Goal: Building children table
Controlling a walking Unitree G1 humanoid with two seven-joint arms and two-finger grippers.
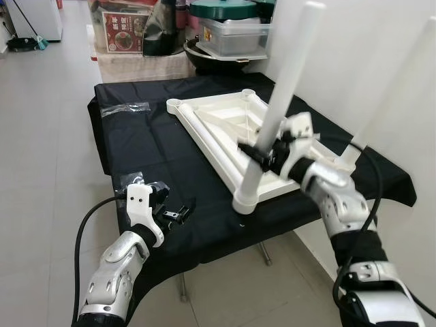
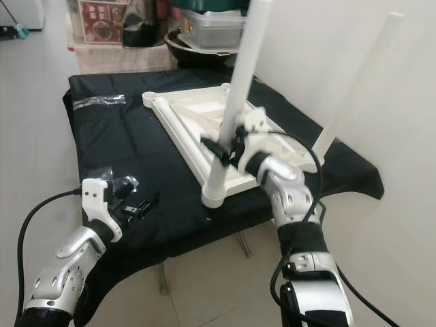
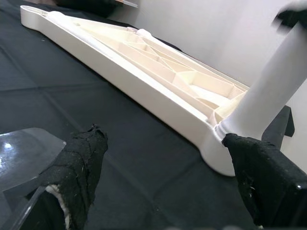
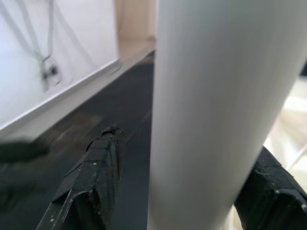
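Observation:
A white children's table top (image 1: 211, 129) lies upside down on a black-clothed table (image 1: 143, 150). One white leg (image 1: 286, 88) stands in its near corner socket (image 1: 246, 202) and leans slightly. A second leg (image 1: 395, 75) stands at the right corner by the wall. My right gripper (image 1: 262, 153) is open around the lower part of the near leg (image 4: 211, 120); one finger (image 4: 96, 182) stands apart from it and the other (image 4: 268, 196) is against it. My left gripper (image 1: 178, 212) hovers open and holds nothing, low over the cloth's near left edge and short of the table top (image 3: 144, 72).
A clear plastic wrapper (image 1: 126, 107) lies on the cloth at the far left. Pots and a lidded container (image 1: 225, 34) crowd the back, beyond the table. A white wall (image 1: 368, 41) runs close along the right. Tiled floor (image 1: 41, 170) opens to the left.

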